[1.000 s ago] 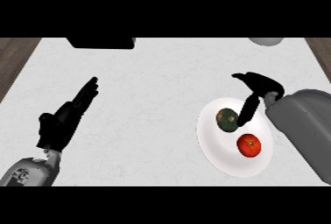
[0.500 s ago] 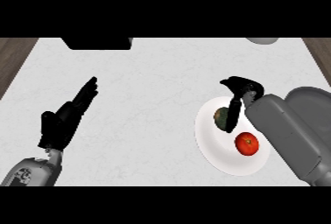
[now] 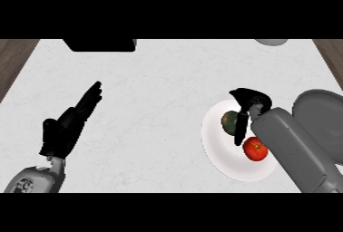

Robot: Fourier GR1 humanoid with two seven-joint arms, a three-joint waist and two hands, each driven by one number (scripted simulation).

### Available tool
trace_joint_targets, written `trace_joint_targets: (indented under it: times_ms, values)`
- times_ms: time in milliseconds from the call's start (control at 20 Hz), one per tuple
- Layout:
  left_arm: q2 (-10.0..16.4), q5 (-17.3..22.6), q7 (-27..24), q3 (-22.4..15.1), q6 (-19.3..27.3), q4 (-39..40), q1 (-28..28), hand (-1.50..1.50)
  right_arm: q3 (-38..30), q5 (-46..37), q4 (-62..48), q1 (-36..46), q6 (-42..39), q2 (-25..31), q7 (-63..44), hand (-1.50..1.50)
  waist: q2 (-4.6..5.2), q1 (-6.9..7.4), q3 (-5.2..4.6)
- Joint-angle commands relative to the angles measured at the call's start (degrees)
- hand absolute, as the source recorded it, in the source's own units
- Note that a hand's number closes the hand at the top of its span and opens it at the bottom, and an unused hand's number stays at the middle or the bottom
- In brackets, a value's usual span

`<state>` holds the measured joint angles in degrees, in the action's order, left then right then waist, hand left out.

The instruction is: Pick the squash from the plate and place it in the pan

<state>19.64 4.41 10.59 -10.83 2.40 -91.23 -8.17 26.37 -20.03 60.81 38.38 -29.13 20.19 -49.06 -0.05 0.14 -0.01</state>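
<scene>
Head view status: the squash (image 3: 230, 122) lies on the white plate (image 3: 218, 152) at the right side of the counter (image 3: 161, 90), just beside a red tomato (image 3: 255, 148); pickup is not yet complete and transfer has not begun. The right hand (image 3: 249, 98) is positioned over the squash's far right side, one finger (image 3: 239, 132) extended straight down along it between squash and tomato; the fingers are not seen curled round the squash, so treat the hand as open and the grasp as pending. The left hand (image 3: 67, 129) rests at the left, fingers straight and together, holding nothing. Remaining steps, as judged: close on the squash, lift, carry, release. The dark object (image 3: 100, 44) at the top edge, left of centre, is taken to be the pan; it is cut by the view's upper limit. Clearance: the counter between plate and pan is bare, giving an open diagonal path. Observe the tomato next to the grasp point, the grey object (image 3: 271, 41) at the far right edge, and the counter's side edges, beyond which wood flooring (image 3: 13, 59) shows.
</scene>
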Motion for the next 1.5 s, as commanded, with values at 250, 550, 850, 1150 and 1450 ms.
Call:
trace_joint_targets:
  times_ms: [250, 550, 850, 1150, 1450]
  values:
    - [-2.0, -2.23, 1.65, 3.15, -3.77, -0.93, -0.67, 0.0, -4.49, -8.67, -0.41, -3.81, -0.01, -3.24, 0.75, -1.5, 0.04, 0.07, 0.01]
    - [-4.71, -4.58, 2.84, 3.07, -2.88, -1.41, -0.44, 0.0, -4.7, -12.42, -6.64, -4.83, -0.03, -5.91, 7.15, -1.5, 0.05, 0.09, 0.02]
    - [-4.47, -4.82, -0.24, 3.49, -4.73, -0.13, 1.4, 0.0, -2.01, -15.99, -12.25, -5.6, 1.47, -6.58, 17.11, 1.5, 0.18, 0.46, 0.03]
    - [-5.38, -4.53, 2.89, 5.17, -5.18, -2.51, 0.77, 0.0, -5.16, -16.09, -4.89, -4.55, -2.77, -9.05, 10.62, 1.5, -0.02, 0.06, 0.01]
    - [-5.92, -5.0, 3.94, 6.36, -5.82, -3.42, 0.68, 0.0, -6.14, -21.03, -0.21, -5.92, 3.56, -7.97, 13.86, 1.5, 0.0, 0.05, 0.02]
